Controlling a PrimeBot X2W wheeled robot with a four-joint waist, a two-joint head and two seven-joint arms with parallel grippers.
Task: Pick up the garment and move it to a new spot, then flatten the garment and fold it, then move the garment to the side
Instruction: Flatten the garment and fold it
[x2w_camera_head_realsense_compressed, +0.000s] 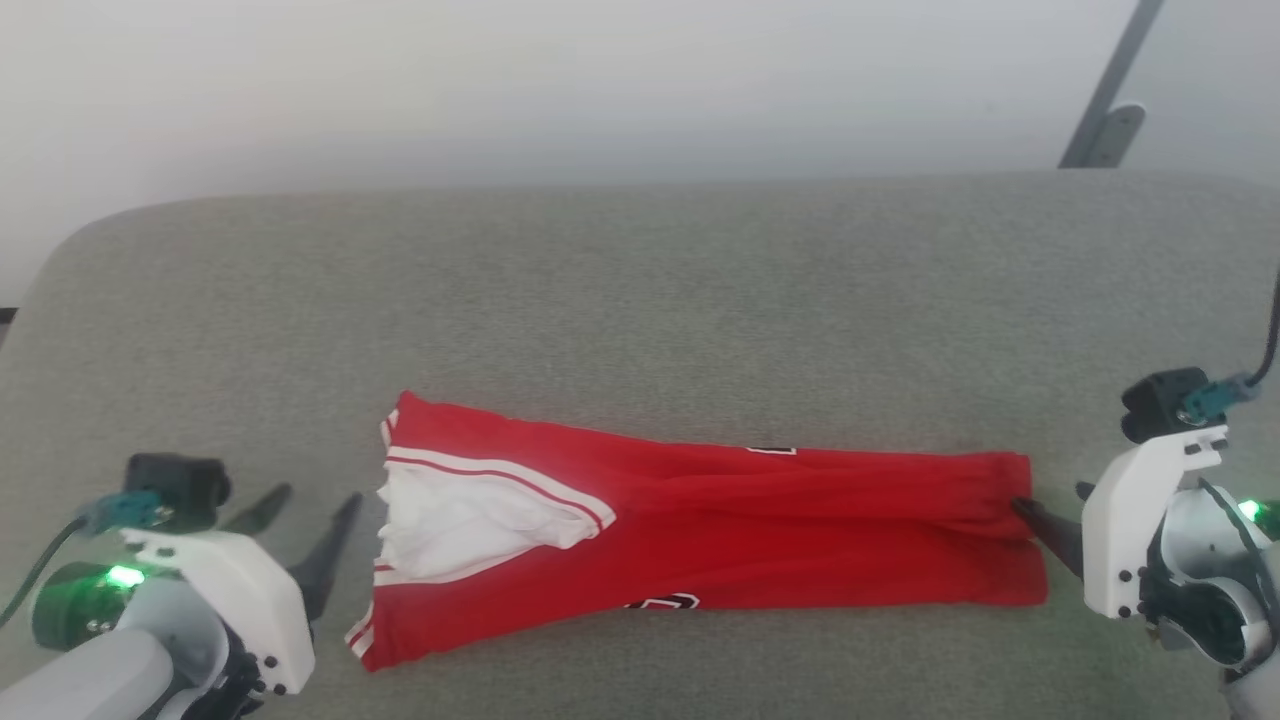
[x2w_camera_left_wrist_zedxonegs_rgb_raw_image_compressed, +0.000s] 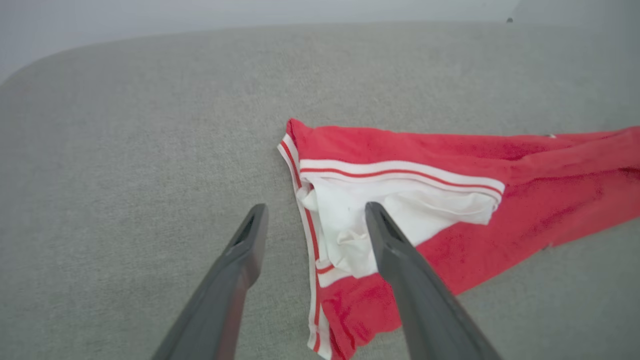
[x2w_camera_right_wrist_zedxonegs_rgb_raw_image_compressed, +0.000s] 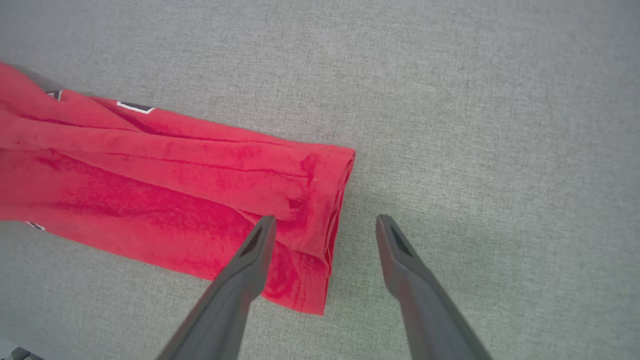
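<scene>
So the red jersey T-shirt (x2w_camera_head_realsense_compressed: 760, 520) is lying on the grey upholstered surface (x2w_camera_head_realsense_compressed: 640, 300), already folded lengthwise into one long strip. What matters here is that its long axis runs straight from one gripper to the other, sideways across the robot's front.

The left gripper (x2w_camera_head_realsense_compressed: 320, 495) is released, with its fingers spread wide. The collar end sits just past its fingertips. In the left wrist view, one finger is over the bunched white sleeve (x2w_camera_left_wrist_zedxonegs_rgb_raw_image_compressed: 400, 210) and the other is over bare upholstery, so the striped edge runs up through the gap between them. It looks like it's hovering just beside the cloth, not on it.

The right gripper (x2w_camera_head_realsense_compressed: 1050, 497) is also released, with nothing in it. The hem end (x2w_camera_right_wrist_zedxonegs_rgb_raw_image_compressed: 335, 225) lies right at its fingertips. One finger is over the red fabric, the other is off to the outside over the grey, so the gripper straddles the short edge. I can't tell whether that inner finger is touching the cloth or just above it.

Each arm has its own end right in front of it, and neither one would need to cross over. My guess is the next move is an end-over-end fold. The right gripper looks better lined up for that, since the hem is a clean stacked edge. The sleeve end is lumpy and might slip or come apart if it gets pinched.
</scene>
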